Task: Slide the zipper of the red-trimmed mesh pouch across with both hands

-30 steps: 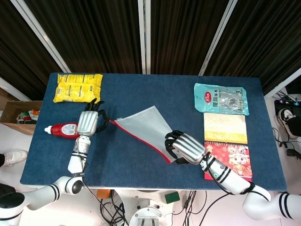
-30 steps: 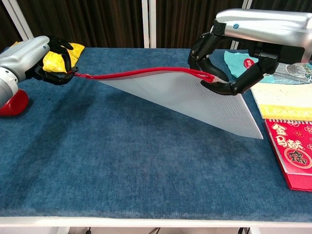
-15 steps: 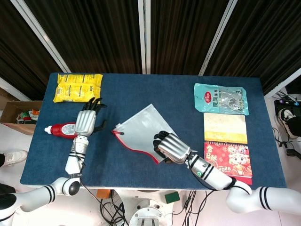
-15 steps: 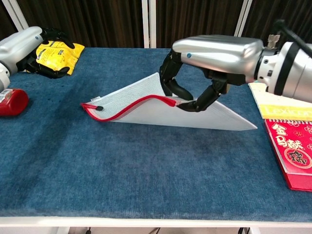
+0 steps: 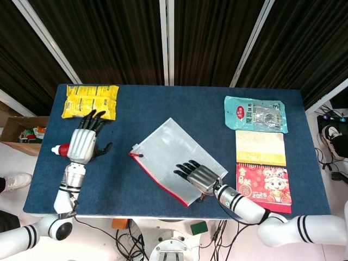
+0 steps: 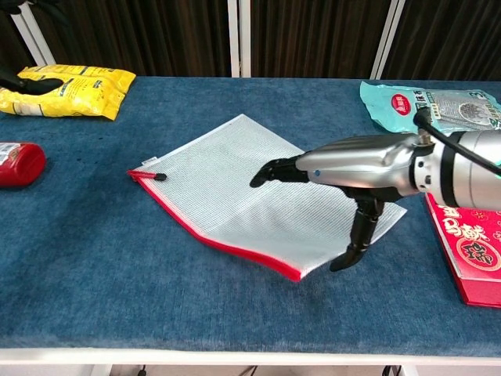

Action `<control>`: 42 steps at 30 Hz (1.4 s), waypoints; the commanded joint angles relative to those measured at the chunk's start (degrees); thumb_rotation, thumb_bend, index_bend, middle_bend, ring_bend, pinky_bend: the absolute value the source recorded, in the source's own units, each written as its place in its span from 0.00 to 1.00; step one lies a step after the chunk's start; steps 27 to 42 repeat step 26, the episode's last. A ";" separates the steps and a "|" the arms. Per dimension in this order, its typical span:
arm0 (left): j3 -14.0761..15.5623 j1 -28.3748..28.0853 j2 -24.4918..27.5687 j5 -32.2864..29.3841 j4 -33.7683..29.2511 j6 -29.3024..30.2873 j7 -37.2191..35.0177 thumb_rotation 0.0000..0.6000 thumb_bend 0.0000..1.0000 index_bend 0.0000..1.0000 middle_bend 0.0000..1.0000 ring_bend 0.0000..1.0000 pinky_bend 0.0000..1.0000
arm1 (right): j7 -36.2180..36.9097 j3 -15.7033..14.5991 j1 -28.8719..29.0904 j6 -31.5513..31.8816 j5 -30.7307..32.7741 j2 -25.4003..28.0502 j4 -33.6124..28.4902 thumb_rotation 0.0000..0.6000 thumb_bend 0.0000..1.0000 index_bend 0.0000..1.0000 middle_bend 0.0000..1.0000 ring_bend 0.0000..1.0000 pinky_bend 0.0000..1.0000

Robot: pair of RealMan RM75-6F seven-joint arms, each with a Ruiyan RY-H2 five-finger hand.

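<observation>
since the earlier frames the red-trimmed mesh pouch (image 5: pixel 176 159) has dropped out of both hands and now lies flat on the blue counter (image 5: pixel 163 103), where before it was stretched, then held up by the right hand alone. the right hand (image 5: pixel 197 175) has let go and spread; in the head view it sits low and right of centre, over the pouch's lower right part, with its fingers (image 5: pixel 185 167) straight and apart, pointing toward the upper left. in the chest view the same hand (image 6: pixel 344 168) is held above the mesh, thumb hanging down beside the pouch's near edge, and it holds nothing. the left hand (image 5: pixel 84 142) has pulled back to the left side of the head view, fingers fanned out and empty, well apart from the pouch.

the pouch's red trim runs along its lower left edge, and the small dark zipper pull (image 6: pixel 159 177) sits at the left corner.

a red bottle (image 6: pixel 17 163) lies at the counter's left edge, just beside the left hand. a yellow packet (image 5: pixel 90 100) lies at the upper left; its print is too small to read. at the upper right is a teal packet (image 5: pixel 255 113), below it a yellow and cream box (image 5: pixel 260 148), then a red booklet (image 5: pixel 265 187) marked "2026". a cardboard box (image 5: pixel 22 134) off the far left holds mixed items i cannot make out.
</observation>
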 commanded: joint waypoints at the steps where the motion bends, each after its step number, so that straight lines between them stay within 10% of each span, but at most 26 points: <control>1: 1.71 2.64 4.54 0.64 -3.36 1.22 0.05 1.00 0.22 0.27 0.10 0.02 0.12 | 3.99 -2.01 -3.25 2.85 -3.62 6.24 -4.49 1.00 0.00 0.00 0.00 0.00 0.00; 9: 4.43 7.02 13.77 0.79 -8.51 2.10 -0.44 1.00 0.22 0.29 0.14 0.02 0.13 | 23.67 -2.93 -15.77 18.77 -18.84 14.31 -0.75 1.00 0.03 0.00 0.07 0.00 0.05; 14: 6.75 9.81 17.88 1.20 -9.96 3.61 3.87 1.00 0.22 0.30 0.15 0.04 0.13 | 25.04 -1.96 -24.14 31.92 -18.07 13.42 8.59 1.00 0.32 0.05 0.19 0.05 0.19; 19: 8.15 14.01 18.43 3.09 -10.44 9.09 2.60 1.00 0.22 0.30 0.15 0.04 0.13 | 27.98 -2.10 -31.22 39.49 -16.31 12.00 14.31 1.00 0.33 0.05 0.18 0.05 0.19; 42: 11.42 19.28 17.25 6.65 -10.22 14.59 2.64 1.00 0.22 0.30 0.15 0.04 0.13 | 35.47 -3.08 -38.03 44.47 -17.25 11.76 17.98 1.00 0.33 0.05 0.17 0.04 0.18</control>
